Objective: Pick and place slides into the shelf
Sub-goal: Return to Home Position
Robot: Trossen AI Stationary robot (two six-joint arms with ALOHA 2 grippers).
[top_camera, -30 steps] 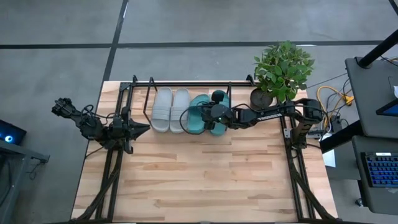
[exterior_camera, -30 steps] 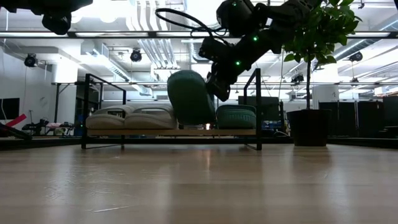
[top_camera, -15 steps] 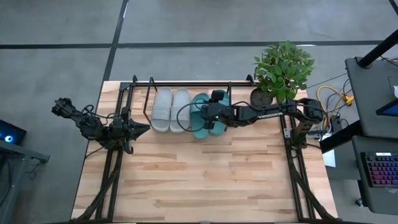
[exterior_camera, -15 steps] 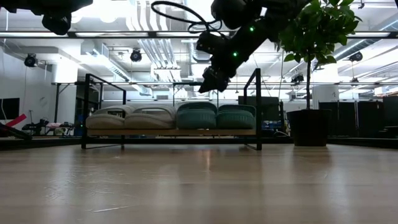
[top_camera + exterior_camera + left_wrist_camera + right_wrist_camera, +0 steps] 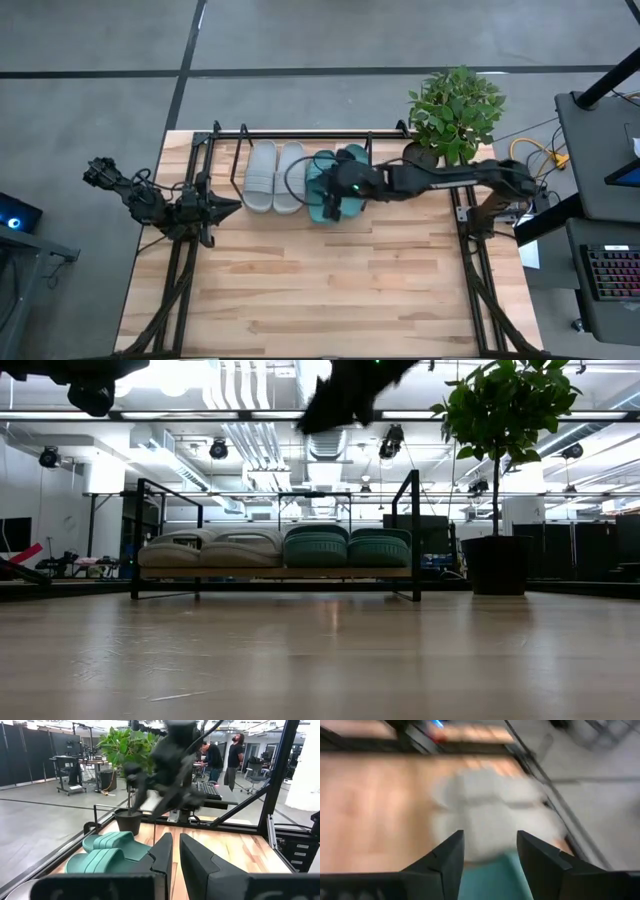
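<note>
The shelf (image 5: 300, 133) stands along the table's far edge. Lying flat in it side by side are two light grey slides (image 5: 275, 176) and two teal slides (image 5: 330, 172); the low view shows the grey pair (image 5: 212, 549) left of the teal pair (image 5: 347, 548). My right gripper (image 5: 334, 207) hovers open above the teal slides, high over the shelf (image 5: 340, 395), with nothing between its fingers (image 5: 487, 851). My left gripper (image 5: 232, 207) waits shut (image 5: 175, 855) at the table's left, level, by the shelf's left end.
A potted plant (image 5: 455, 115) stands at the table's far right corner, just right of the shelf (image 5: 497, 565). Bare wooden tabletop (image 5: 330, 290) stretches from the shelf to the near edge. Black arm frames run along both sides.
My right gripper has let go of a teal slide and risen well above the shelf, drawing a little toward the near edge and rolling. The slide, which stood tilted up in the hold, now lies flat in the shelf beside the other teal one.
</note>
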